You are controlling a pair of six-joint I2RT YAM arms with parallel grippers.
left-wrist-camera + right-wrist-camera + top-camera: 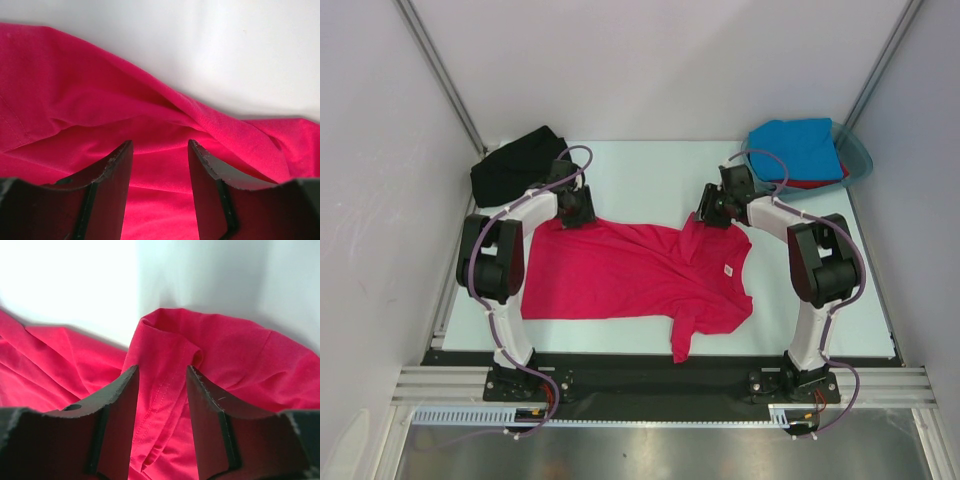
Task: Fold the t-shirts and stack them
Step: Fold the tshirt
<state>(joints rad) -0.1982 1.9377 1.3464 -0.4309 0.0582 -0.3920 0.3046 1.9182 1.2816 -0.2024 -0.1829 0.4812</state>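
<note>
A crimson-pink t-shirt [620, 270] lies spread across the middle of the table, its small white neck label [728, 269] showing near the right side. My left gripper [578, 218] sits low over the shirt's far left corner. In the left wrist view its jaws [160, 145] stand apart with smooth pink cloth [75, 100] beneath them. My right gripper [705, 218] is at the shirt's far right corner. There its jaws [162, 369] straddle a raised, stitched fold of the shirt [225, 345], open. A black t-shirt [515, 165] lies bunched at the back left.
A translucent teal tub [860, 155] at the back right holds a bright blue t-shirt [798, 148] on top of a red one [825, 183]. White walls close in the table [650, 165] on three sides. A sleeve [682, 340] hangs toward the near edge.
</note>
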